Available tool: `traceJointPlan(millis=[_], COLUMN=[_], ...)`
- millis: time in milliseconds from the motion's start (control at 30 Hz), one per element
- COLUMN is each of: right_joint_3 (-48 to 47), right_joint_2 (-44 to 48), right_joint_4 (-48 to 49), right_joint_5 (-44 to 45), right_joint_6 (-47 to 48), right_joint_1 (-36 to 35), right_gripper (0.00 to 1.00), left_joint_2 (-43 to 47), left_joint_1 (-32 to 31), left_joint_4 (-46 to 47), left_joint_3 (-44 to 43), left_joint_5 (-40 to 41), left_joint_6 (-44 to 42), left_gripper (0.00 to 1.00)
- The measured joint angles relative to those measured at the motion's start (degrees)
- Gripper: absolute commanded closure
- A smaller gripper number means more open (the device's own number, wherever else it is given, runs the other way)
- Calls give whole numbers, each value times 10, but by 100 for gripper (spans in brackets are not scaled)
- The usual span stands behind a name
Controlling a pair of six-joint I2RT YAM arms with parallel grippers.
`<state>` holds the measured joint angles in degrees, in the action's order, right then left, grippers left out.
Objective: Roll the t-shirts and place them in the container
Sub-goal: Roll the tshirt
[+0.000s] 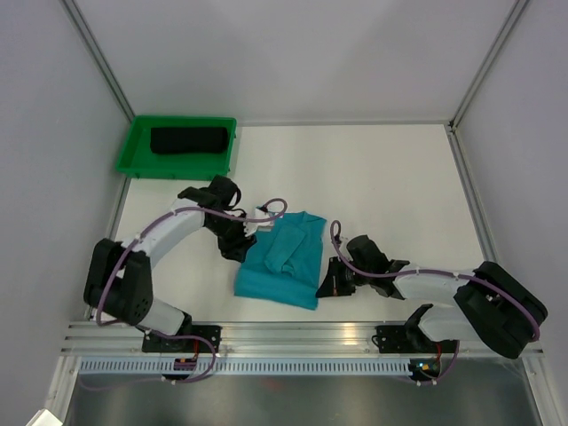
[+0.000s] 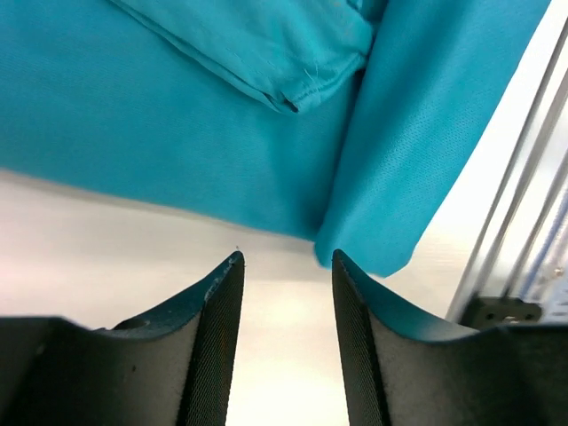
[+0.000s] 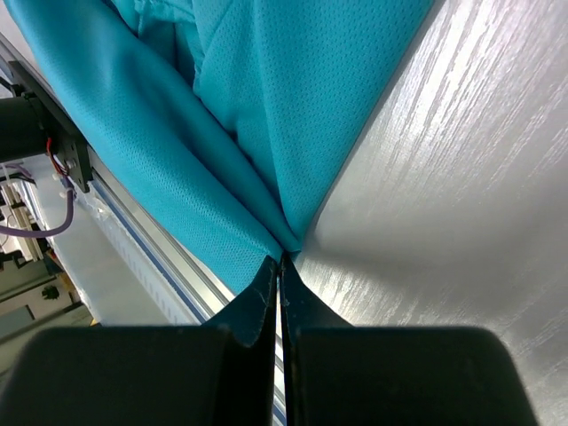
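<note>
Far left, green tray (image 1: 177, 165) holding rolled black t-shirt (image 1: 188, 140), teal t-shirt (image 1: 284, 264) outside

Green plastic tray (image 1: 130, 153) at the far left corner of the white table (image 1: 382, 177), aluminium rail (image 1: 293, 334) along its near edge.

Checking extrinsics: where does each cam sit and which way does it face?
Top external: above, behind the bases, facing down on the table; both arms, teal shirt, black shirt in tray.
Left wrist: on left arm, facing past open left gripper at the shirt's edge.
Right wrist: on right arm, facing past right gripper, shut on the shirt's corner.
Shared: all see the teal shirt.
</note>
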<state>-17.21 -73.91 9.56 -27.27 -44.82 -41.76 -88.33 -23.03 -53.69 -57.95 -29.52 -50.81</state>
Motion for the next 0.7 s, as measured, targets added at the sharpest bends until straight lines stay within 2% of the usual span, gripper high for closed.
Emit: traceJointPlan(millis=[167, 300, 400, 500, 700], right_joint_3=[-6, -6, -7, -9, -17], right_joint_2=[8, 8, 5, 0, -3], right_joint_4=[-12, -14, -14, -15, -21], right_joint_5=[5, 8, 9, 9, 9], right_joint_6=[-2, -4, -4, -3, 1], right_joint_1=[1, 3, 3, 3, 3], right_gripper=[100, 99, 100, 100, 100], left_joint_2=[143, 255, 318, 338, 289], left_joint_1=[-36, -119, -188, -235, -261], left_joint_4=[29, 63, 84, 103, 165], left_joint_3=[35, 143, 218, 263, 280], left_joint_5=[23, 62, 97, 137, 198], left_joint_6=[-68, -103, -112, -112, -99], left_gripper=[47, 36, 33, 30, 30])
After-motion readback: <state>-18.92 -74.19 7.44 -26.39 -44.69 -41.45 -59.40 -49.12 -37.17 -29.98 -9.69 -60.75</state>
